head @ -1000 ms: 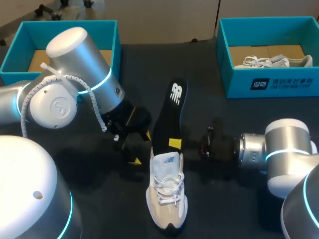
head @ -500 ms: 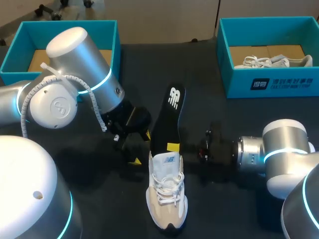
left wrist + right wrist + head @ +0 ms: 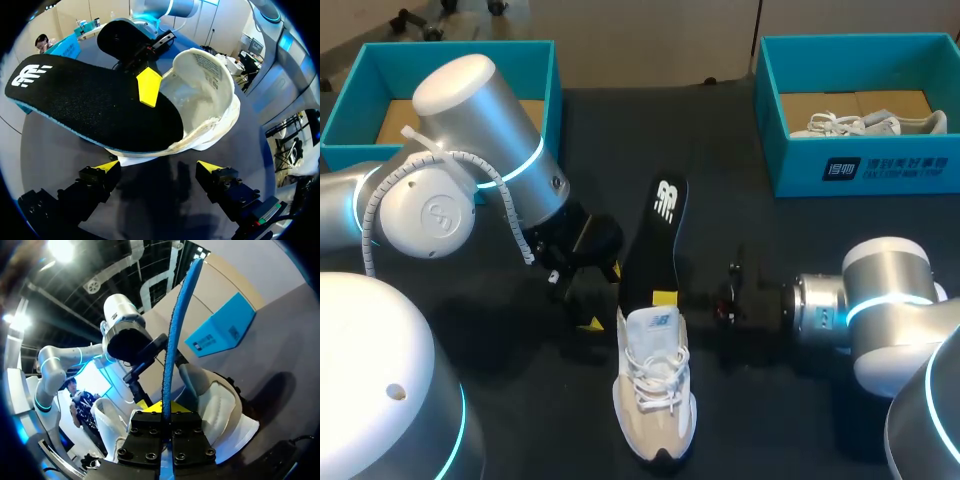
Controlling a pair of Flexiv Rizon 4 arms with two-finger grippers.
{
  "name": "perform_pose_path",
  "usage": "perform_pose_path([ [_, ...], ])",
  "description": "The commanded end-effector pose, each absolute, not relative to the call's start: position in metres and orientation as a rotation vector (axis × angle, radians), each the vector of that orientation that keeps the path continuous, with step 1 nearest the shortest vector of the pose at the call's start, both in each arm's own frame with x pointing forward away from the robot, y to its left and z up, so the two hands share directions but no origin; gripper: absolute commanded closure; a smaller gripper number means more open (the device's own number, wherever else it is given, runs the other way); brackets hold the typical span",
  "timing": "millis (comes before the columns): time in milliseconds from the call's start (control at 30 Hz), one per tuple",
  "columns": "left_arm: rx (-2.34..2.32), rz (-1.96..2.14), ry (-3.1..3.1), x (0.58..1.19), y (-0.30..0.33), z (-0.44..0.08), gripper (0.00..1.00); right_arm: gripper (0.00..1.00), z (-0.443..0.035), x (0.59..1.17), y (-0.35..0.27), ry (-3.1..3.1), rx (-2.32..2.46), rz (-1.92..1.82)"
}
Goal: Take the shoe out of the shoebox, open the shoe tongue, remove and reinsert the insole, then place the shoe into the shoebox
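A white and beige shoe (image 3: 655,385) lies on the dark table, toe toward the near edge. My right gripper (image 3: 664,298) is shut on the black insole (image 3: 655,240) near its lower end, at the shoe's opening. The rest of the insole slants up and away over the table. In the left wrist view the insole (image 3: 90,100) rests across the shoe's collar (image 3: 205,90). My left gripper (image 3: 159,169) is open just beside the shoe, holding nothing. In the right wrist view the insole (image 3: 177,325) shows edge-on, clamped in the right gripper (image 3: 167,412), with the shoe (image 3: 215,400) under it.
A teal shoebox (image 3: 790,160) at the back right holds another white shoe (image 3: 875,123). A second teal box (image 3: 545,75) stands at the back left behind my left arm (image 3: 480,150). My right arm (image 3: 860,310) lies low at the right.
My right gripper has shifted a little to the left and toward the shoe, bringing the insole's lower end closer into the opening. The left arm and the shoe stayed put.
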State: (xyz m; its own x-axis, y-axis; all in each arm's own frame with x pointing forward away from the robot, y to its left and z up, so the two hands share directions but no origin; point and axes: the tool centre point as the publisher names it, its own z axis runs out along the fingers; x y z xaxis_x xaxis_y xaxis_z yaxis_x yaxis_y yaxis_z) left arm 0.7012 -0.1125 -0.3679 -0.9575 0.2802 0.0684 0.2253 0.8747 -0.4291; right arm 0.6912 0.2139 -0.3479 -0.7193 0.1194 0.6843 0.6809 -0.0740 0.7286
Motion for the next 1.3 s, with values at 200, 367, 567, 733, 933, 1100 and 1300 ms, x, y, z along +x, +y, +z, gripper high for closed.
perform_pose_path([
  [200, -0.395, 0.639, -2.920, 0.701, -0.113, -0.367, 0.00, 1.00, -0.343, 0.683, 0.218, -1.844, -0.826, -1.738],
  [367, -0.395, 0.639, -2.920, 0.701, -0.113, -0.367, 0.00, 1.00, -0.346, 0.683, 0.219, -1.851, -0.838, -1.683],
  [567, -0.395, 0.639, -2.920, 0.701, -0.113, -0.367, 0.00, 1.00, -0.353, 0.683, 0.216, -1.838, -0.843, -1.640],
  [733, -0.395, 0.639, -2.920, 0.701, -0.113, -0.367, 0.00, 1.00, -0.354, 0.682, 0.213, -1.841, -0.846, -1.616],
  [933, -0.395, 0.639, -2.920, 0.701, -0.113, -0.367, 0.00, 1.00, -0.353, 0.679, 0.209, -1.856, -0.839, -1.536],
  [1100, -0.395, 0.639, -2.920, 0.701, -0.113, -0.367, 0.00, 1.00, -0.353, 0.678, 0.207, -1.862, -0.831, -1.513],
  [1300, -0.395, 0.639, -2.920, 0.701, -0.113, -0.367, 0.00, 1.00, -0.360, 0.679, 0.208, -1.843, -0.817, -1.503],
])
